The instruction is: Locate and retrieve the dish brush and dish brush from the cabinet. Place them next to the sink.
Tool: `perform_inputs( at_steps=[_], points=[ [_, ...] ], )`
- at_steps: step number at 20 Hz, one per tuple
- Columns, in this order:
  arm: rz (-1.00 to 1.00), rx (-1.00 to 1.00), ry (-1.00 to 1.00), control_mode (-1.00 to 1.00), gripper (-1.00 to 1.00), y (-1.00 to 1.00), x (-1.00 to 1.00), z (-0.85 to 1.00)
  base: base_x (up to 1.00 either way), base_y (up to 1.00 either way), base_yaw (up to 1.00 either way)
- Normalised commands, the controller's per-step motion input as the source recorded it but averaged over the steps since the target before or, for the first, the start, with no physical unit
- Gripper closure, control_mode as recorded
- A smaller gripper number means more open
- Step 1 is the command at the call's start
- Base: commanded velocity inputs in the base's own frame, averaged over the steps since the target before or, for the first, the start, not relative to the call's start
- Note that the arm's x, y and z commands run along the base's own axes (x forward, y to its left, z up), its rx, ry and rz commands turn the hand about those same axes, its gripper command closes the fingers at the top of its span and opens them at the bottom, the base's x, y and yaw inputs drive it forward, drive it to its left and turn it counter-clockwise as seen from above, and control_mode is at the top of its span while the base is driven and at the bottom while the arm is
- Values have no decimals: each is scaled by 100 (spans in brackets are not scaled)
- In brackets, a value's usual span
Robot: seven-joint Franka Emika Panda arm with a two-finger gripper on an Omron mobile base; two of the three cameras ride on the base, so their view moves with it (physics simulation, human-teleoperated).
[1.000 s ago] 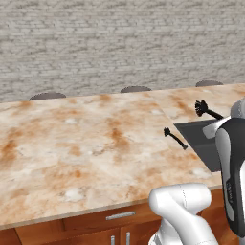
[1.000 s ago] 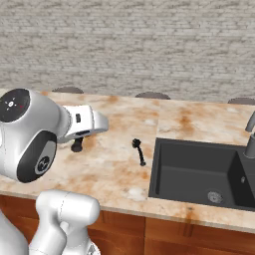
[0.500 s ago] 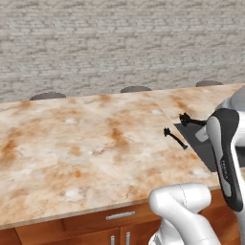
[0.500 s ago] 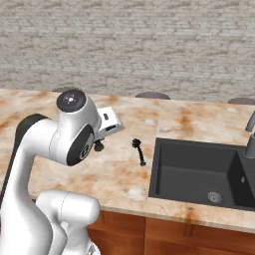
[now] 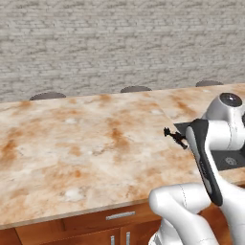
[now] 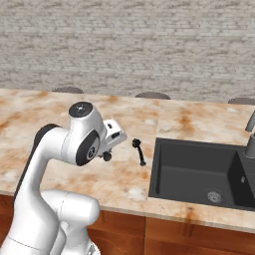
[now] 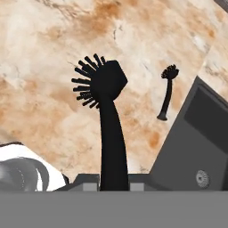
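From the left base view, I see one brush lying on the marble counter, just beside the sink; my arm covers much of the basin.

From the right base view, that brush lies on the counter near the sink's left edge, head away from me. My gripper hangs over the counter, left of it.

Along the hand view, the jaws are clamped on the handle of a second brush, bristly head raised above the counter. Beyond it, the lying brush rests near the sink.
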Motion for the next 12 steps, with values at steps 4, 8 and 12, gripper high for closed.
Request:
perform_inputs(
  at_steps=[4, 8, 12],
  points=[
    [1, 0, 2, -100, 100, -25, 37, -71, 0, 0, 0],
    [0, 0, 5, -100, 100, -28, 37, -64, 0, 0, 0],
    [0, -3, 10, -100, 100, -21, 43, -56, 0, 0, 0]
  ],
)
